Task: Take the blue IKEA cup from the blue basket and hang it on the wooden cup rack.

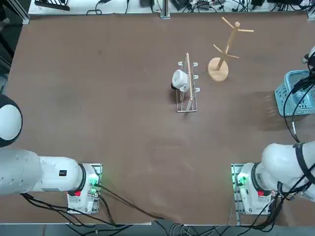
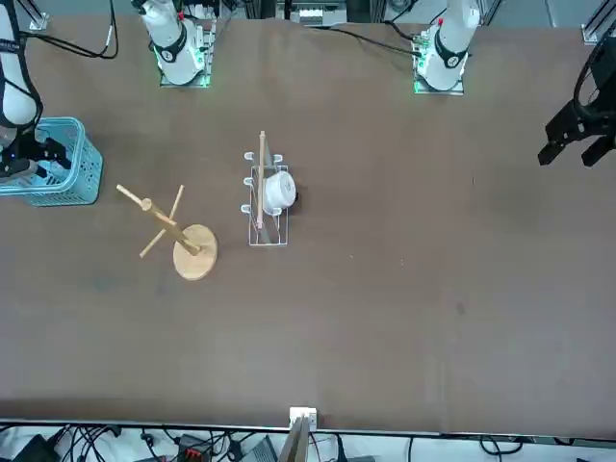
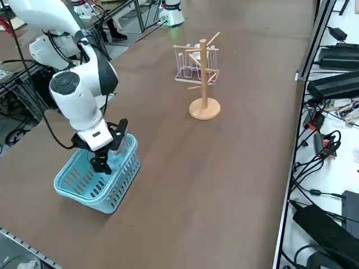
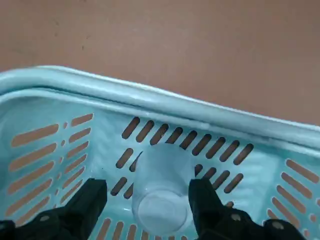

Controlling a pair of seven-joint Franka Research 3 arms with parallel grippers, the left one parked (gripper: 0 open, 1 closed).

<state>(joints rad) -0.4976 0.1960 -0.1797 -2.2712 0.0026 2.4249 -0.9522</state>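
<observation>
The blue IKEA cup (image 4: pixel 162 185) stands on the floor of the blue basket (image 4: pixel 150 97). My right gripper (image 4: pixel 150 200) is lowered into the basket (image 3: pixel 95 179) and is open, with one finger on each side of the cup. The right finger is close against it and the left finger stands a little off. The side view shows the gripper (image 3: pixel 104 162) inside the basket rim. The wooden cup rack (image 1: pixel 224 49) stands upright with bare pegs, well away from the basket (image 1: pixel 295 93).
A low silver wire rack (image 1: pixel 187 88) holding a white cup (image 1: pixel 180 79) stands just beside the wooden cup rack (image 3: pixel 203 84). The basket (image 2: pixel 58 164) sits near the table's edge on my right side.
</observation>
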